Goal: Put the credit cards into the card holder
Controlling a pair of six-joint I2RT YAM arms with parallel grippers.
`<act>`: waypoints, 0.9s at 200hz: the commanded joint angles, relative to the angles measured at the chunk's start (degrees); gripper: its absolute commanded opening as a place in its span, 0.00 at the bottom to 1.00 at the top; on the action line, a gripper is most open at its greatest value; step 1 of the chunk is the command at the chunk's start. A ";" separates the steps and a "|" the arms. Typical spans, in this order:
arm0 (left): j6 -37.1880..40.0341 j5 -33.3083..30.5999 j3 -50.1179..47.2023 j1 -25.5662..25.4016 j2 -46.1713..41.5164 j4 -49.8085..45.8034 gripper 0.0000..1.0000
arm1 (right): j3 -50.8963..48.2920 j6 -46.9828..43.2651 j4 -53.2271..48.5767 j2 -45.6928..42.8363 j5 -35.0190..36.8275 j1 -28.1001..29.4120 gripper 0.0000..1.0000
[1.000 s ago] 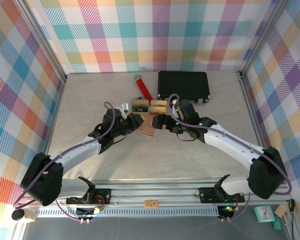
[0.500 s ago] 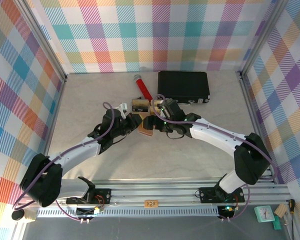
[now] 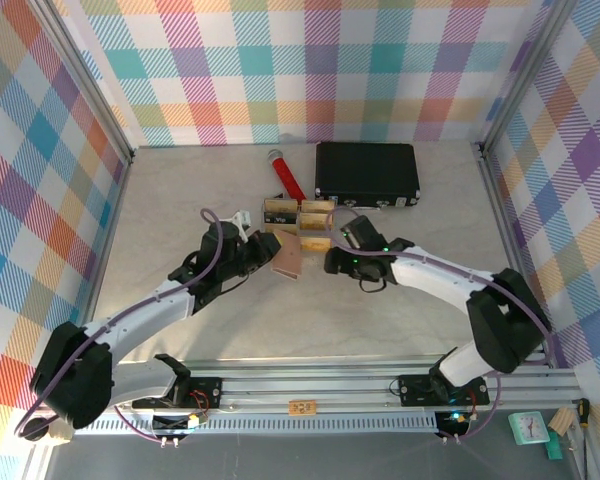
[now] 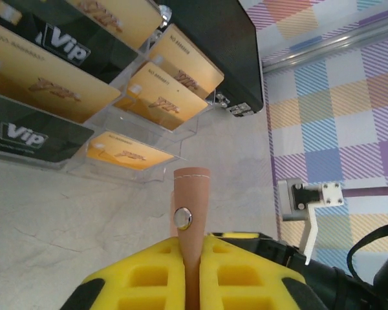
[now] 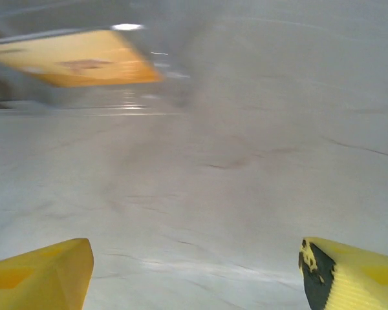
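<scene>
- No card shows in the card holder yet, so count the task as barely begun; every card is left to move.
- The credit cards lie in the compartments of the clear tray, gold faces up, some with dark bands marked Vip; the tray sits on the bench just in front of the black case.
- The card holder is held on edge near the tray, between the two arms; from the top view you can judge it as lifted off the bench and tilted.
- Your left gripper has its jaws closed tight on the lower part of the card holder, a yellow pad on each face; the metal snap stud sits just above the pads.
- Your right gripper has its jaws spread wide with nothing between them, only bare bench beneath; one gold card shows blurred at the upper left of its wrist view.
- From above, the right gripper sits just to the right of the card holder, apart from it.
- You cannot tell from these views whether the holder's pockets are open toward the right arm; check that before you fetch a card.
</scene>
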 commanded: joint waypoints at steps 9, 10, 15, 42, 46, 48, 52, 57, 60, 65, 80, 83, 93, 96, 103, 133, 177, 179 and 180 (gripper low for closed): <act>5.14 -7.93 5.43 -0.22 -1.33 -12.43 0.40 | -1.14 -1.59 0.84 -8.82 -6.65 -1.23 0.86; 5.31 -8.04 5.54 -0.22 -1.27 -12.68 0.40 | -1.20 -1.60 0.96 -9.02 -6.94 -1.29 0.86; 6.02 -8.50 6.22 -0.22 -1.20 -14.06 0.40 | -1.34 -1.58 1.58 -9.70 -8.28 -1.50 0.87; 7.05 -6.86 7.83 0.02 0.05 -14.74 0.37 | -0.10 -0.28 2.99 -11.73 -12.30 -1.62 0.96; 6.97 -6.35 8.02 0.04 0.42 -14.57 0.36 | 0.17 -0.25 2.90 -11.82 -13.01 -1.62 0.97; 7.01 -6.03 8.10 0.10 0.71 -14.41 0.35 | 0.26 -0.32 3.01 -11.89 -13.37 -1.62 0.97; 6.99 -5.28 8.27 0.20 1.18 -14.15 0.30 | 0.35 -0.45 3.19 -12.05 -14.01 -1.62 0.97; 6.90 -4.41 8.50 0.30 2.08 -13.69 0.23 | 0.09 -0.39 3.73 -12.42 -14.67 -1.68 0.97; 6.73 -3.78 8.56 0.38 2.60 -13.33 0.18 | -0.34 -0.30 4.33 -12.77 -15.03 -1.69 0.96; 6.62 -2.60 8.55 0.54 3.53 -12.28 0.11 | -1.28 -0.12 5.73 -13.37 -15.57 -1.66 0.96; 6.45 0.77 8.30 0.74 5.98 -9.12 0.00 | -5.27 0.90 11.14 -15.27 -17.24 -1.86 0.95; 6.56 1.03 8.30 0.74 6.28 -8.96 0.00 | -5.93 1.20 11.81 -15.47 -17.46 -2.00 0.95; 7.05 1.65 8.10 0.74 6.99 -8.32 0.00 | -7.31 1.71 12.86 -15.71 -18.45 -2.38 0.95; 7.51 1.80 8.04 0.74 7.03 -8.20 0.02 | -7.62 1.85 12.94 -15.67 -18.74 -2.45 0.95; 8.69 2.01 8.10 0.74 7.01 -8.49 0.09 | -8.25 2.27 13.30 -15.40 -19.06 -2.58 0.94; 19.70 1.06 11.09 0.66 6.26 -15.56 0.39 | -10.71 2.67 14.25 -15.62 -18.92 -2.75 0.93; 34.23 -3.38 21.94 -3.50 11.10 -32.52 0.58 | -12.66 2.83 12.93 -15.19 -18.04 -4.20 0.94; 34.57 -3.86 22.32 -3.68 11.45 -33.07 0.58 | -12.79 2.87 13.03 -15.19 -18.10 -4.35 0.94; 34.79 -4.12 22.52 -3.89 11.62 -33.37 0.59 | -12.83 2.87 13.04 -15.19 -18.07 -4.48 0.94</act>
